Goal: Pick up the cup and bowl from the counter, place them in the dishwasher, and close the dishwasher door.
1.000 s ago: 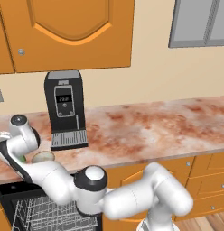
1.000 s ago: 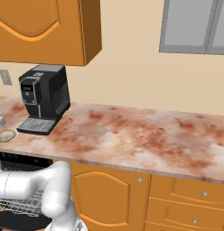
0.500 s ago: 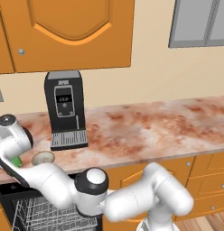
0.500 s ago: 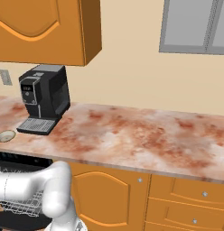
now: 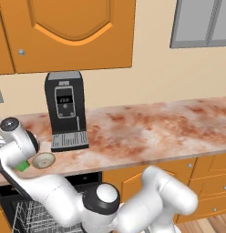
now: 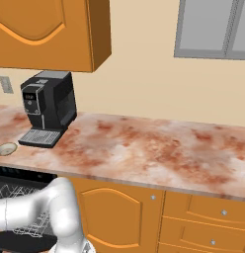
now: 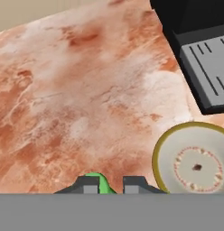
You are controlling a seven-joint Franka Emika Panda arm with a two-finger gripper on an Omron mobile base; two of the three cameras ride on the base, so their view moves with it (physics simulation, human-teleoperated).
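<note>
My gripper (image 7: 111,185) hangs over the left end of the counter (image 5: 146,132), shut on the green cup (image 7: 99,182). Only a sliver of the cup shows between the fingertips. In the left base view the cup (image 5: 22,166) peeks out beneath my hand, just left of the bowl. The beige bowl (image 7: 197,164) rests on the counter close to the right of my fingers. It shows as a small dish (image 5: 43,159) near the counter's front edge (image 6: 6,148). Below the counter stands the open dishwasher with its grey wire rack (image 5: 35,216) (image 6: 16,195). The dishwasher door is partly in view.
A black coffee machine (image 5: 65,109) (image 6: 48,106) stands just behind the bowl, and its drip tray (image 7: 208,58) lies close to my hand. Orange wall cabinets (image 5: 64,32) hang above. Orange base cabinets and drawers (image 6: 193,217) sit under the long counter to the right.
The jaws have closed on the green cup. My hand has shifted slightly left over the counter's end. The bowl has not moved.
</note>
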